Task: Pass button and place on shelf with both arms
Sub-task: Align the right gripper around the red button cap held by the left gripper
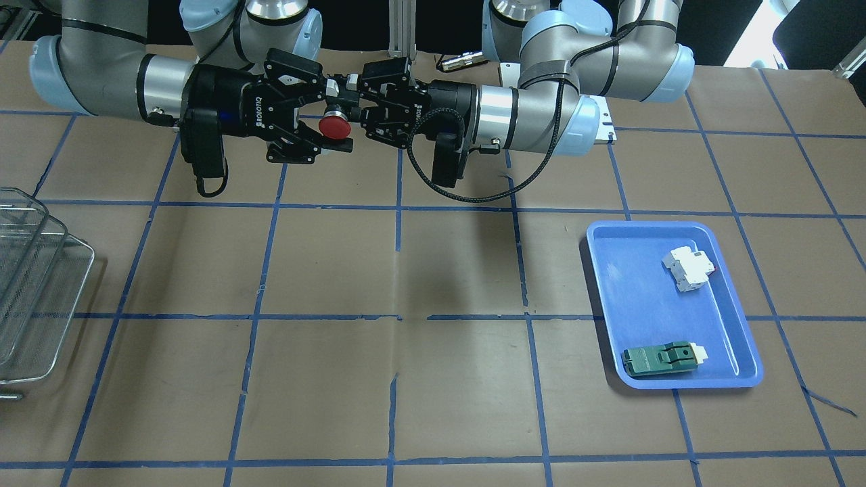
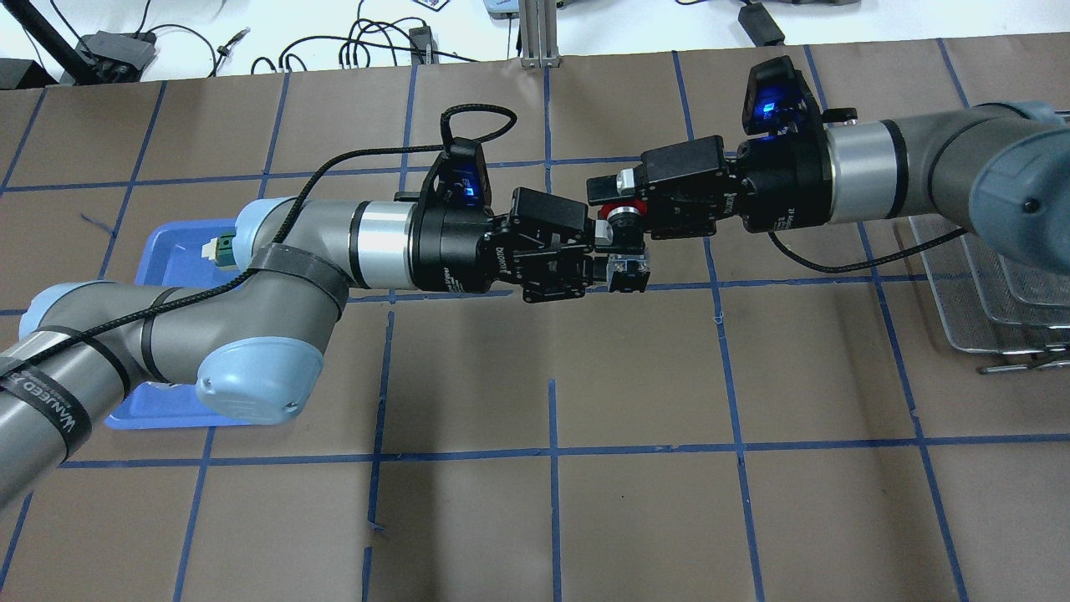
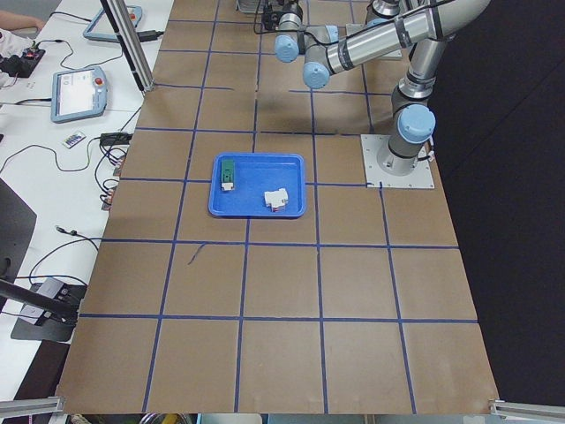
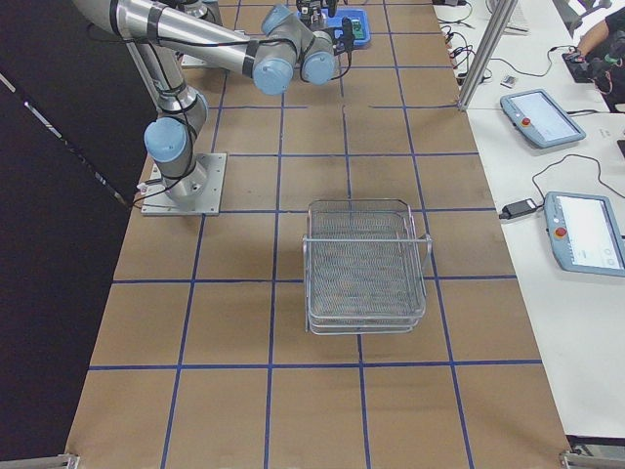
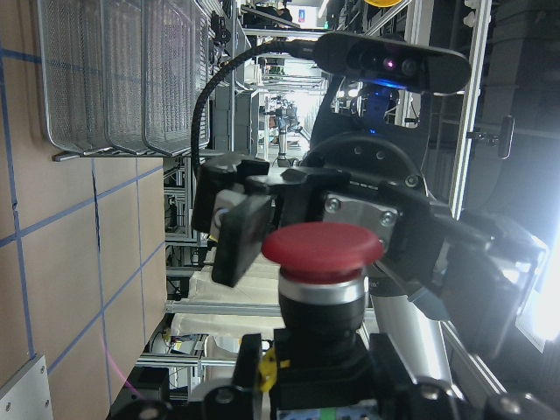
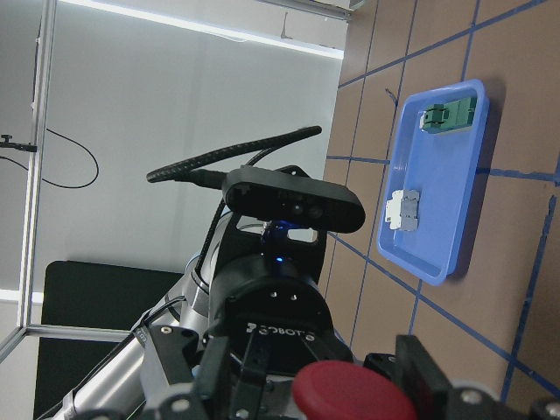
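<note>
Frontally the button [image 1: 335,126] bares its red cap; overhead, a sliver.

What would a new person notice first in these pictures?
The two grippers meet in mid-air above the table: the left gripper holds the red-capped button, and the right gripper is open around its cap. A blue tray lies at the robot's left, the wire shelf at its right.

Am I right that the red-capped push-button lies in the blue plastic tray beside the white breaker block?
No: the left gripper holds the red-capped push-button in mid-air, as the front-facing view shows; the white breaker block is in the blue plastic tray.
</note>
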You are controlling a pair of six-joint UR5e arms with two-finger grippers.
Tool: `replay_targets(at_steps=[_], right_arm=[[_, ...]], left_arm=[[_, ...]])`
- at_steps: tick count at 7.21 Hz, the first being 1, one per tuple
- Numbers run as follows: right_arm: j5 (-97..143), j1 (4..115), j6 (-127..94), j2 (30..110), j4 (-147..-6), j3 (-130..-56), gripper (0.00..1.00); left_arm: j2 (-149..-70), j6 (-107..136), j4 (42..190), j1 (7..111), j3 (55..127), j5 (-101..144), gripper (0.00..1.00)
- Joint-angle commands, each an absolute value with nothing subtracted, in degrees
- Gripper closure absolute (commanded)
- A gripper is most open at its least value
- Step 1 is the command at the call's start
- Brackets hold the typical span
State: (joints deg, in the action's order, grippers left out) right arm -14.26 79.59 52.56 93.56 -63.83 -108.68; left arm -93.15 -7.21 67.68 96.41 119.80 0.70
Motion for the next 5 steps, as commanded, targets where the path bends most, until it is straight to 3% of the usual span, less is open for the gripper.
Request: replay_targets(at_steps=[1,3,5], right_arm=[[-14.9,79.3,52.7,93.4,-63.5,-108.7,0.19],[-14.8,79.0,52.8,93.9,-63.6,-110.8,0.22],[-14.8,79.0,52.6,94.1,-64.1,-111.5,0.37]], left_arm=[[-93.2,-7.2,67.7,96.4,119.8,0.7,1.00],[-93.2,-7.2,67.7,96.4,119.8,0.7,1.00],[-93.2,-7.2,67.7,96.4,119.8,0.7,1.00]])
